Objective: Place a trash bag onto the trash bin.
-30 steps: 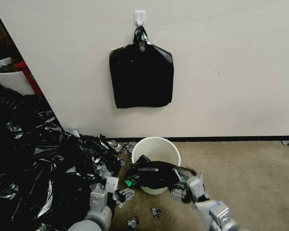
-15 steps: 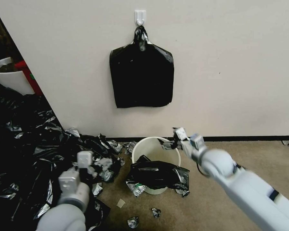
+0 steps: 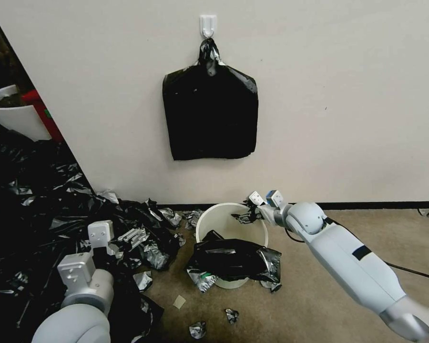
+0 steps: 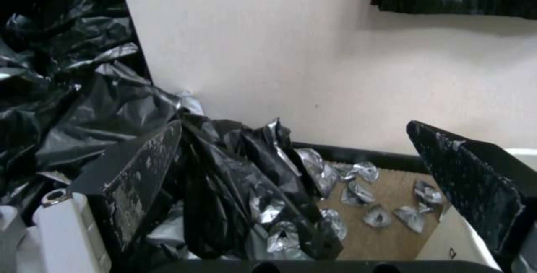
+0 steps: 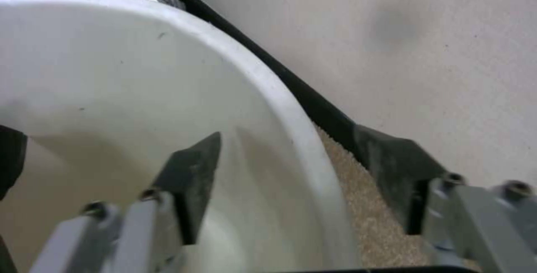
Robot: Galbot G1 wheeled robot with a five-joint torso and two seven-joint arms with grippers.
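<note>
The cream-white trash bin (image 3: 209,220) stands on the carpet against the wall. A crumpled glossy black trash bag (image 3: 231,259) lies draped over its near rim, part inside and part hanging down the front. My right gripper (image 3: 249,211) is at the bin's far right rim; in the right wrist view it (image 5: 291,172) is open, straddling the bin's rim (image 5: 268,84), one finger (image 5: 190,176) inside and the other outside, holding nothing. To the left of the bin my left gripper (image 3: 131,236) hovers open over the heap of black bags, and in its own view (image 4: 308,180) it is empty.
A big heap of black plastic bags (image 3: 47,224) covers the floor on the left. A flat stack of black bags (image 3: 209,114) hangs from a wall hook (image 3: 208,26). A white planter (image 3: 12,116) stands far left. Film scraps (image 3: 198,328) litter the carpet.
Both grippers have left the bag at the bin's front. The right arm has swung to the bin's far rim and settled lower. The left arm has pulled back left over the heap.
</note>
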